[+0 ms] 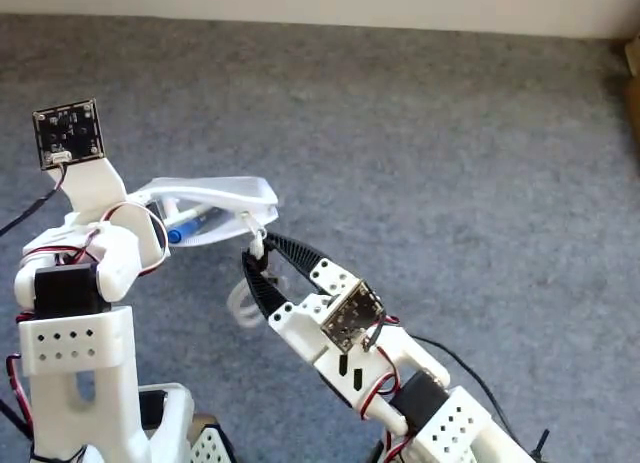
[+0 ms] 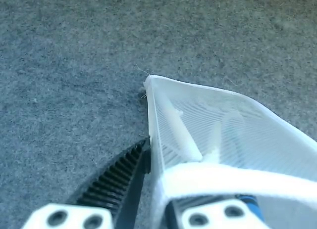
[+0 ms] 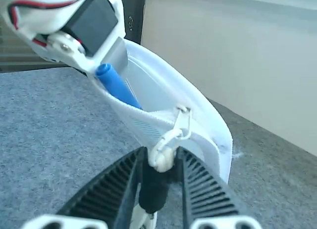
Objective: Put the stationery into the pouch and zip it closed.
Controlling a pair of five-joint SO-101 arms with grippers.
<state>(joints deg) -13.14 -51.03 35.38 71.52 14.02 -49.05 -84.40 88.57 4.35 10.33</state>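
**both claws clamped on the pouch**

your left claw (image 2: 153, 162) is clenched on one end of the white mesh pouch (image 1: 215, 195), which hangs between the two arms above the grey table (image 1: 450, 133). your right claw (image 3: 161, 162) is clenched on the zipper pull (image 3: 166, 145). the right wrist view gives you that pinch up close. it also shows the blue pen (image 3: 116, 85) inside the pouch, beside the left arm. your left wrist view shows the mesh wall and pale shapes inside.

A blue plastic pen (image 1: 188, 228) lies inside the white mesh pouch (image 1: 218, 194), between my left claw (image 2: 157, 160) and right claw (image 3: 162, 160).
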